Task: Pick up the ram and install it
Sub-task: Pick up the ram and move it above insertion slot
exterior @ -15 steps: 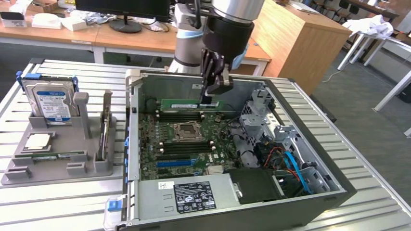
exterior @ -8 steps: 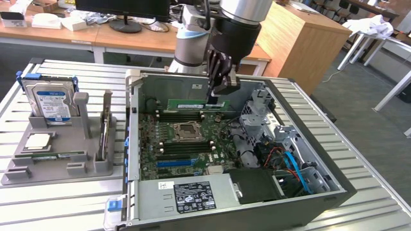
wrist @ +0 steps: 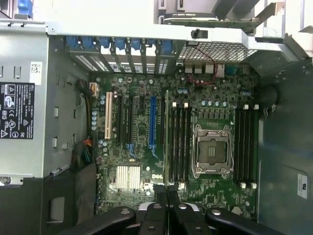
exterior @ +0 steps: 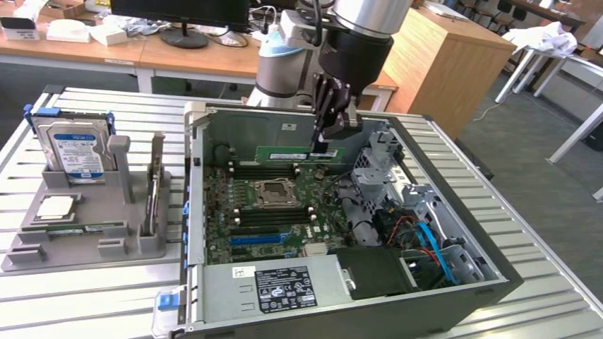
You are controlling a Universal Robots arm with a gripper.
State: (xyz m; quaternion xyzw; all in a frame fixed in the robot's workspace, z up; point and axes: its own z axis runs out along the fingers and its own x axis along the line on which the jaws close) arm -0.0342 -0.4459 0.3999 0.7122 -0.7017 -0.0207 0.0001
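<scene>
Exterior view: gripper point(exterior: 321, 143) pinches the ram point(exterior: 282, 153) tight.
Ram hangs in the open case point(exterior: 492, 272), above the board point(exterior: 247, 224).

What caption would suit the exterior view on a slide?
Gripper holds the ram over the motherboard inside the open computer case.

The ram point(exterior: 282, 152) was matt green circuit board; the computer case point(exterior: 245, 131), dull grey sheet metal; the table point(exterior: 85, 296), ribbed bare metal; the cabinet point(exterior: 443, 56), smooth pale wood.
</scene>
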